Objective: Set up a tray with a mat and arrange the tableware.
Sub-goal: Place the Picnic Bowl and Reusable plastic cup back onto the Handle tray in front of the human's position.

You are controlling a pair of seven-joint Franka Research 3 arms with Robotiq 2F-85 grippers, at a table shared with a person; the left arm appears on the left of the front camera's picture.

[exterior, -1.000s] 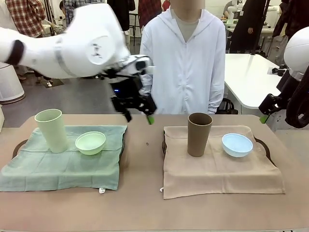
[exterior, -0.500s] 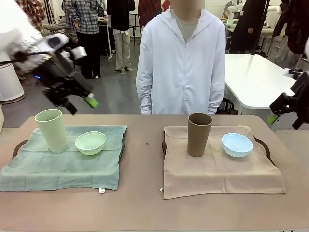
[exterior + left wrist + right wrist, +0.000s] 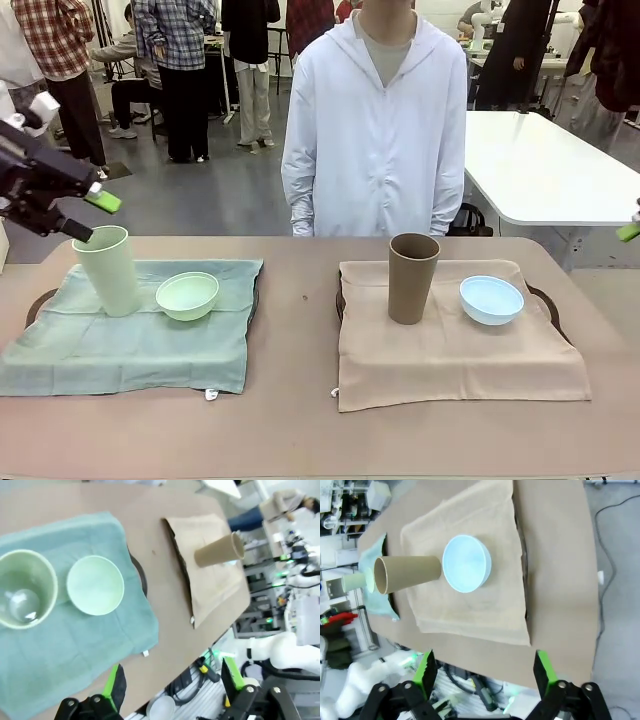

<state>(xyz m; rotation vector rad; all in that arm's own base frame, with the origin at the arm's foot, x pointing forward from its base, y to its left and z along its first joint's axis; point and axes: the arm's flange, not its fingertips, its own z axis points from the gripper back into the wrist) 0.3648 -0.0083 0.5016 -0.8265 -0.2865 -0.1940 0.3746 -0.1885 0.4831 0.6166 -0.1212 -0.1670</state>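
Front view: the big worktop (image 3: 300,420) holds two sets now. The green mat (image 3: 130,335) lies on the left tray, whose dark rim (image 3: 38,300) peeks out, and the tan mat (image 3: 460,350) covers the right one. The pale green tumbler (image 3: 108,270) and mint green bowl (image 3: 187,296) stand on the green mat. The brown tumbler (image 3: 413,278) and light blue bowl (image 3: 491,300) stand on the tan mat. A second ago the left arm hung over the middle; now the left gripper (image 3: 88,215) has pulled back to the far left, fingers wide and empty. The right gripper (image 3: 485,672) has backed off too, also wide and empty. It looks like the job is done
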